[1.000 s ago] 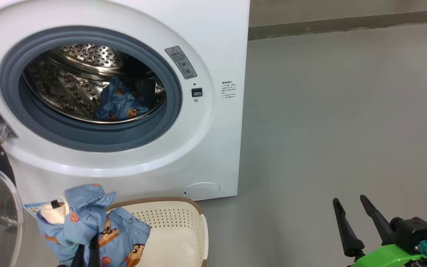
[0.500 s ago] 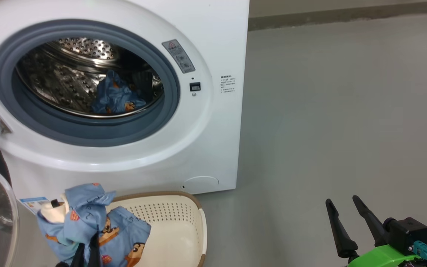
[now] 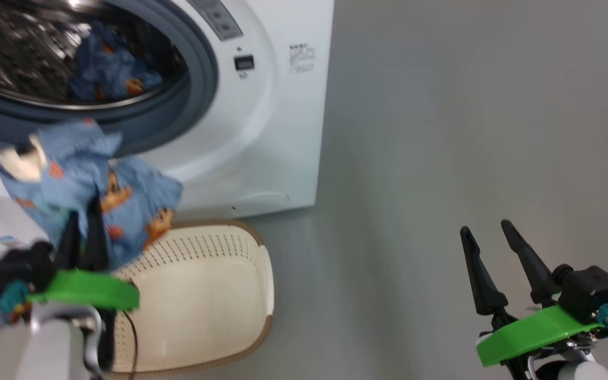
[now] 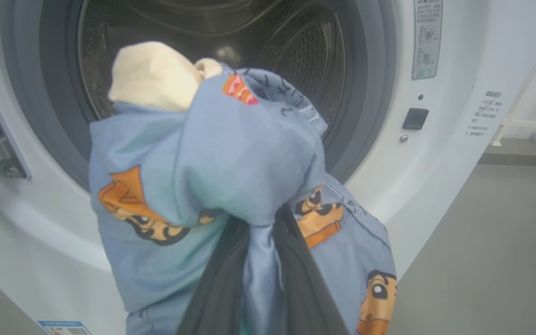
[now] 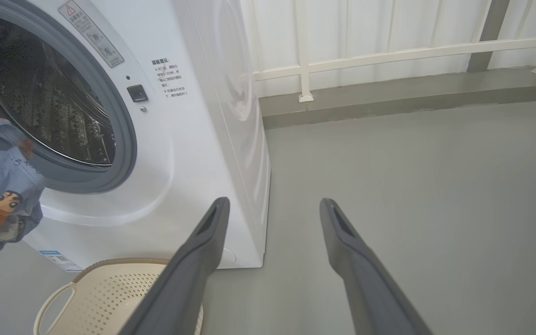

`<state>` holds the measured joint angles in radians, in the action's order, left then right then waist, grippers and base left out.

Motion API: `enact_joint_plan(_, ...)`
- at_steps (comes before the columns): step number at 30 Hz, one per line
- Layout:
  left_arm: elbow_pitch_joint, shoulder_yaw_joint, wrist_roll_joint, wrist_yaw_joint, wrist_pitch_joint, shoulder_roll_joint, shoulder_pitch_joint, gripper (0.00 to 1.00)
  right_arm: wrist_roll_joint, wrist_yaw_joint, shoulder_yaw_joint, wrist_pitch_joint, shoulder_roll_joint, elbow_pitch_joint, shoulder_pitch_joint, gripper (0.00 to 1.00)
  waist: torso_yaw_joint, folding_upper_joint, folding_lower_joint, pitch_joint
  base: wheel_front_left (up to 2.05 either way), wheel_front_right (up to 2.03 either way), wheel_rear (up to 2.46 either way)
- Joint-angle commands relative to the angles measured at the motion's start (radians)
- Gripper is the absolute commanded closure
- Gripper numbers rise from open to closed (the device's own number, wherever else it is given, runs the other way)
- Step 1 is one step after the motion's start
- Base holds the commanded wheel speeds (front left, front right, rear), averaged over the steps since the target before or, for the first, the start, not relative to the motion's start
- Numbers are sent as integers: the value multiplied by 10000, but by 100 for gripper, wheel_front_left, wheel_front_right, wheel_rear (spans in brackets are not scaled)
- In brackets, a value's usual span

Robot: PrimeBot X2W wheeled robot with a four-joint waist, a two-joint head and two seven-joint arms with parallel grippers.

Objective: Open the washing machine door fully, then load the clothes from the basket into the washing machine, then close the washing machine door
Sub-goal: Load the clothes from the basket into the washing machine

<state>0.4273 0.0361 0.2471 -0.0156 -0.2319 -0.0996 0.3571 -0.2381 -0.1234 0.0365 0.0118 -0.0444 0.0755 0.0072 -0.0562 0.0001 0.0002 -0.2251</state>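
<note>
your left gripper (image 3: 83, 219), clamped on the clothes (image 3: 66, 174), now has them lifted off the basket (image 3: 262, 274) to just before the mouth of the washer (image 3: 267, 132), so push in next; your right gripper (image 3: 486, 228) hangs wide, right of the washer.

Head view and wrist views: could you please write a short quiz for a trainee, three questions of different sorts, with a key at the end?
1. True or false: the right gripper is open and holds nothing.
2. Multiple choice: what does the left gripper hold? A) a blue printed garment; B) a white towel; C) a bottle.
3. Short answer: where does the second blue garment lie?

Key: 1 true; 2 A; 3 inside the drum of the washing machine.
</note>
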Motion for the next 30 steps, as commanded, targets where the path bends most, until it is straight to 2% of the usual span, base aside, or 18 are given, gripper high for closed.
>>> enact_joint_plan(1, -103, 346, 38, 13, -54, -356, 489, 100, -45, -73, 294, 119, -88, 302, -346, 0, -695, -1, -2, -1341, 0, 0, 0)
enact_joint_plan(15, 1877, 697, 1, -121, 446, -2260, 4603, 100, -765, -73, 875, 1268, -61, -503, -1345, 0, -2112, -1, -2, -3652, 0, 0, 0)
enact_joint_plan(30, 2600, 829, -82, -229, 1357, -4221, 7896, 100, -1480, -73, 1530, 2150, -59, -1493, -2134, 0, -2779, -1, -2, -5369, 0, 0, 0)
